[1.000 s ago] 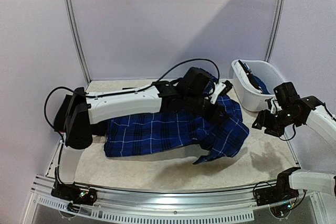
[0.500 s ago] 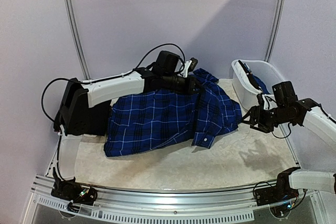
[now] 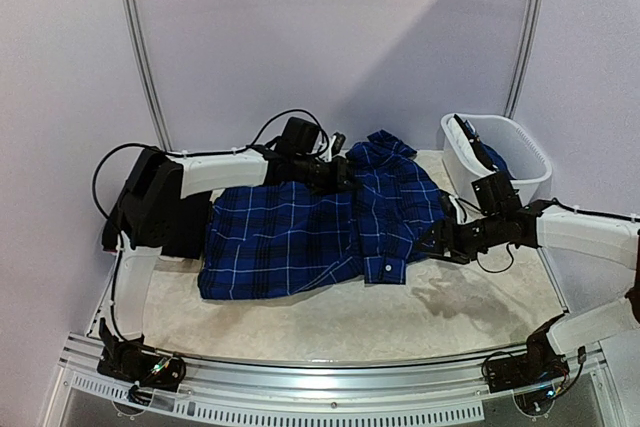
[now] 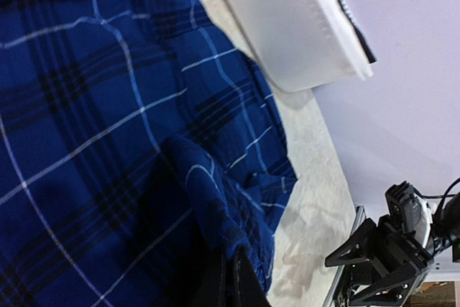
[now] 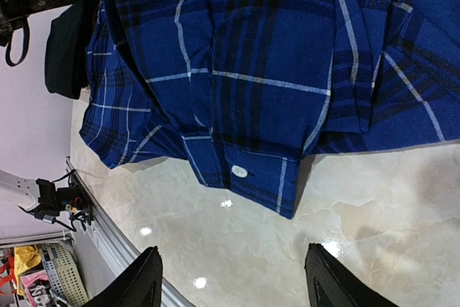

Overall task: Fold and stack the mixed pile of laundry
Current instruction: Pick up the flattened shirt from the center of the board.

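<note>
The blue plaid button shirt (image 3: 290, 232) lies spread across the middle of the table. My left gripper (image 3: 343, 174) is over its far part and is shut on a raised fold of the shirt (image 4: 208, 192), pinched at the fingertips (image 4: 237, 282). My right gripper (image 3: 428, 247) is open and empty, low by the shirt's right edge. Its fingers (image 5: 147, 278) straddle bare table just to the right of a buttoned cuff (image 5: 244, 170). A plain black garment (image 5: 68, 48) lies past the shirt's left edge. The red-black plaid garment is not in view.
A white plastic basket (image 3: 520, 142) stands at the back right with dark and blue cloth inside; it also shows in the left wrist view (image 4: 287, 26). Bare beige table (image 3: 330, 322) lies in front of the shirt. A metal rail (image 3: 330, 387) runs along the near edge.
My left gripper has drawn back to the left and far side with the shirt fold, laying the right part over the shirt. My right gripper has moved left and down to the shirt's right edge.
</note>
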